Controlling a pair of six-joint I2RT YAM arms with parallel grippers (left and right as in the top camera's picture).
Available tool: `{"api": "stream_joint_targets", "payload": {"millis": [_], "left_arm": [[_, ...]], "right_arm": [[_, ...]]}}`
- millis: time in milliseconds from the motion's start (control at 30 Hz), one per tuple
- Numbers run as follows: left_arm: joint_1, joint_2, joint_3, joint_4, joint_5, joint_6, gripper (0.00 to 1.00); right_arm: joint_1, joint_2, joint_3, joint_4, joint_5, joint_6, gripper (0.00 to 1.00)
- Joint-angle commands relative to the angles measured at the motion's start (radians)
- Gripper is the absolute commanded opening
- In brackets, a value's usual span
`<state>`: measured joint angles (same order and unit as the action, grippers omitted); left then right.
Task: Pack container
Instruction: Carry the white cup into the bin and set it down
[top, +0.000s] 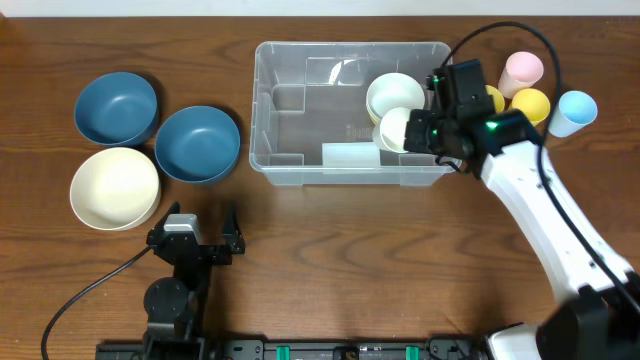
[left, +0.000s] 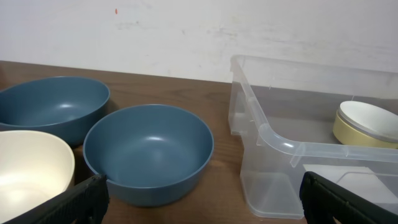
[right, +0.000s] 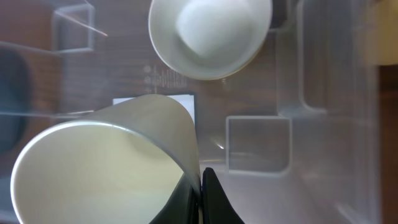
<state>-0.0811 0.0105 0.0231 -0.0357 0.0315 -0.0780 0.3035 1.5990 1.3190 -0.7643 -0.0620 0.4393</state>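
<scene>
A brown wooden table (top: 330, 260) fills my overhead view, and the clear container (top: 258, 110) stands at its far middle. A white bowl (top: 393, 92) sits inside at the right end. Just beside it my right gripper (top: 413, 131) reaches in over the rim, holding a cup (top: 395, 128) tipped on its side. A far blue bowl (top: 116, 107), a near blue bowl (top: 197, 143) and a cream bowl (top: 114, 187) lie left of the container. A pink cup (top: 522, 70), a yellow cup (top: 531, 104) and a blue cup (top: 575, 110) stand to its right. My left gripper (top: 196, 236) rests near the front edge, jaws wide apart and empty.

Left wrist: a white wall (left: 186, 31) backs the three bowls and the container's corner.

Right wrist: my fingers (right: 210, 199) are pinched together on the cup's wall, above the container floor.
</scene>
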Motion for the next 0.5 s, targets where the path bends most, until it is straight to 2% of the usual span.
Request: {"api": "stream_joint_targets", "payload": {"millis": [0,467], "left_arm": [[0.004,-0.005,-0.019,-0.035,-0.005,0.005,0.98],[0.004,-0.005,-0.019,-0.035,-0.005,0.005,0.98]], "right_arm": [[0.005,0.04,0.001,0.02,0.013,-0.01,0.01],[0.01,0.259,0.001,0.024,0.013,-0.011,0.01]]}}
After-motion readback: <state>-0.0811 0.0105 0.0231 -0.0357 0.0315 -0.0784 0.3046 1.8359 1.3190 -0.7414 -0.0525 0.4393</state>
